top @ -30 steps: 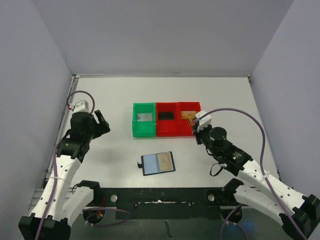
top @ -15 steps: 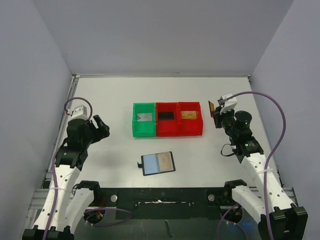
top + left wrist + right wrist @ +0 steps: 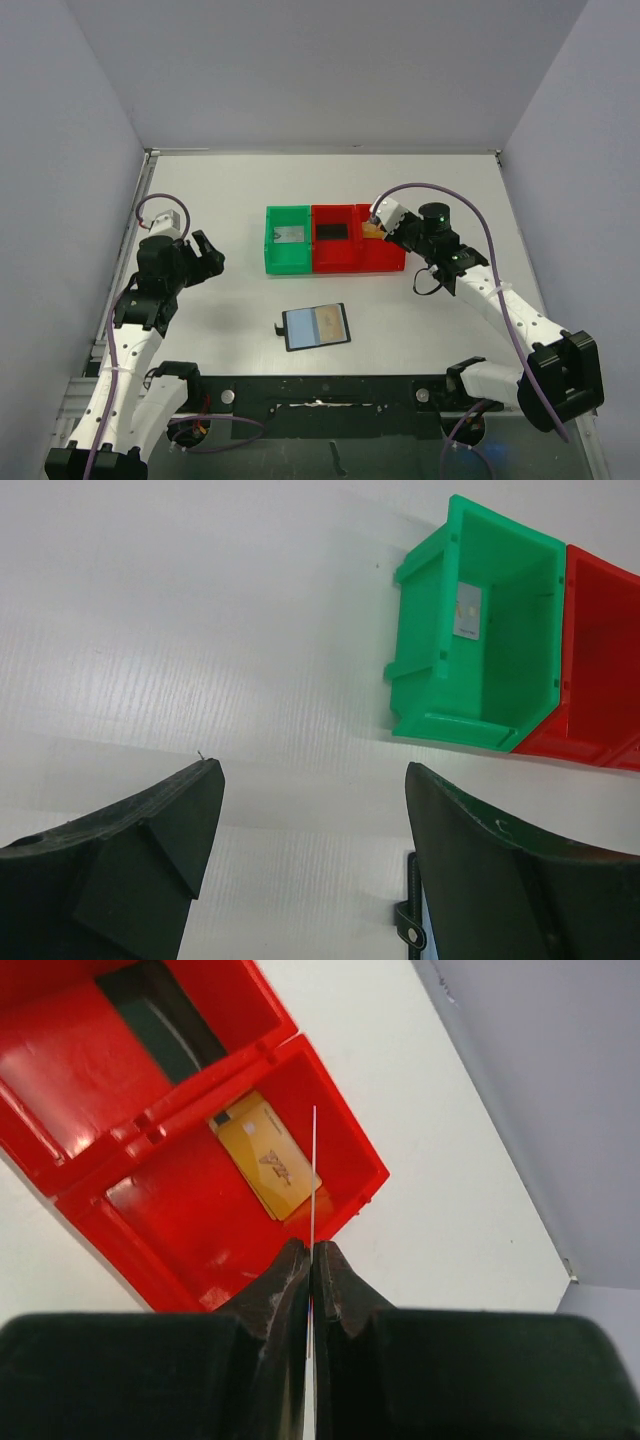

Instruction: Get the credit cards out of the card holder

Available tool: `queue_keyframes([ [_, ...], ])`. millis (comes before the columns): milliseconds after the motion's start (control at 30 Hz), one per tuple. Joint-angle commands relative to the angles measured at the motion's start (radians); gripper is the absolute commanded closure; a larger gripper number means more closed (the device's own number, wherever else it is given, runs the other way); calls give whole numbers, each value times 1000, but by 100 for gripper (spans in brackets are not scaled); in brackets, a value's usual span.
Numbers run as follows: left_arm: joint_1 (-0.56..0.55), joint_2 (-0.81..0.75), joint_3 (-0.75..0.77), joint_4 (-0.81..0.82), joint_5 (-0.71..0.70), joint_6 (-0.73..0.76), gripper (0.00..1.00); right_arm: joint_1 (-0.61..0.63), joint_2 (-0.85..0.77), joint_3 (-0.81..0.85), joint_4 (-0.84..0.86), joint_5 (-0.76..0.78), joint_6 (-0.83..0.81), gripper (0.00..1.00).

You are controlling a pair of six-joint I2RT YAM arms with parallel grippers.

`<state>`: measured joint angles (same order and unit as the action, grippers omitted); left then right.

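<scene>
- Top view: drop-off step, by the look of it, with the right gripper (image 3: 378, 225) over the right red bin (image 3: 380, 262). Card holder (image 3: 316, 326) open, nearer and well apart.
- Left wrist: left gripper (image 3: 312, 775) spread, holding nothing, near the green bin (image 3: 420, 630).
- Right wrist: pinching a thin card (image 3: 313, 1160) edge-on above the gold card (image 3: 265, 1155). Next, probably lower and let go.

Three bins stand in a row on the table (image 3: 450, 190), side walls touching. The left bin (image 3: 288, 264) has the first card (image 3: 290, 235) lying flat in it, the middle bin (image 3: 335, 262) the second card (image 3: 334, 231), the right bin (image 3: 378, 262) the third card (image 3: 265, 1155). My right gripper (image 3: 310, 1260) hangs over the right bin, a fourth card (image 3: 313, 1170) pinched in it above the third. The holder (image 3: 316, 326) lies before the middle bin, apart from it. My left gripper (image 3: 312, 770) hangs left of the bins, well apart.
</scene>
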<state>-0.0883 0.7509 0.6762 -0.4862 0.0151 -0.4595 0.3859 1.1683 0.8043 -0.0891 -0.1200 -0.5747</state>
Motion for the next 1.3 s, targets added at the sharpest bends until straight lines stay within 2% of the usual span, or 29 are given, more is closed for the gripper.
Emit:
queue_keyframes([
  [0,7,1,5,68,30,17,27,-12,47,64,-10,-50,-209,100],
  [200,7,0,-1,86,40,19,27,-16,151,117,-71,-139,-295,100],
  [967,7,-18,-10,112,39,35,27,-49,454,256,-63,-124,-423,100],
  [1267,7,-12,-12,120,56,35,27,-21,568,320,5,-44,-405,98],
])
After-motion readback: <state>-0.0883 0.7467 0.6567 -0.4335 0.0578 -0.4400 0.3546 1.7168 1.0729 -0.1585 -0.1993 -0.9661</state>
